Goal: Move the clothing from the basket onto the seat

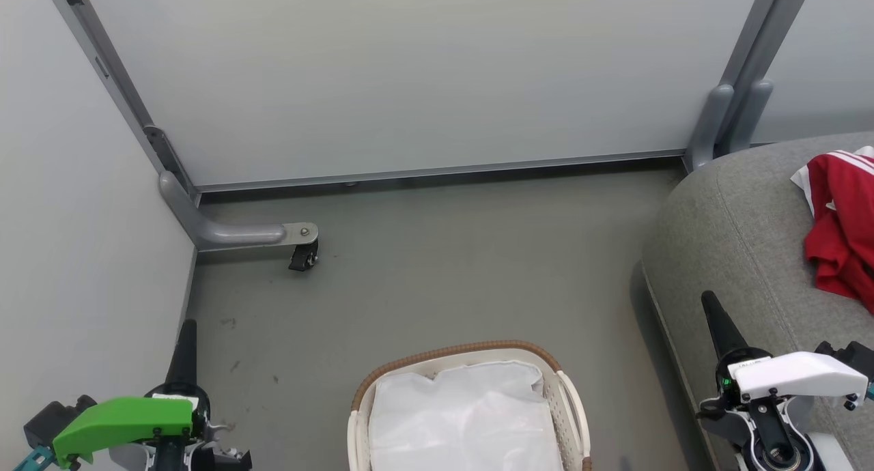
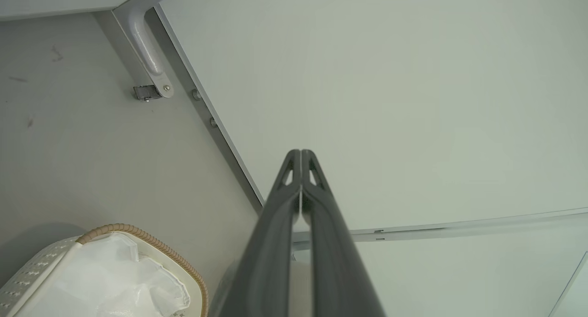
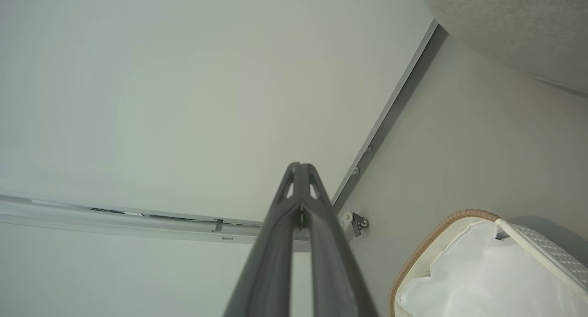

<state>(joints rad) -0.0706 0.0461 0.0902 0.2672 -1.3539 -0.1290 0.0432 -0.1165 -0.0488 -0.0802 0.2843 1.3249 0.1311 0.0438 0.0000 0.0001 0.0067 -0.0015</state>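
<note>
The clothing [image 1: 843, 225] is found on the seat [image 1: 737, 252], as a crumpled red heap with white striped trim at its far end. The heap is cut off by the right edge of the head view, so it cannot be told whether one garment or two are gathered in it. Its long axis runs from far to near along the seat.

From the right pincer [image 1: 713, 314], the heap lies ahead and to the right, near but apart. The seat's rounded grey edge is just beside that pincer. From the left pincer [image 1: 186, 341], it lies well apart, across the floor [image 1: 437, 280] and past the basket [image 1: 444, 353]. The right arm is therefore judged the nearer one for any further handling of the red fabric.

The basket is placed on the floor between the two pincers, low in the head view, with its near part cut off. In the part that can be seen, a white liner sheet [image 1: 464, 416] is held and no red fabric is made out. The same is shown by both wrist views.

Both pincers are seen with fingers pressed together, and nothing is gripped by either. Both are pointed away from the robot, towards the pale wall panels.

The transfer is judged not yet complete, whatever lies in the basket's unseen part.
</note>
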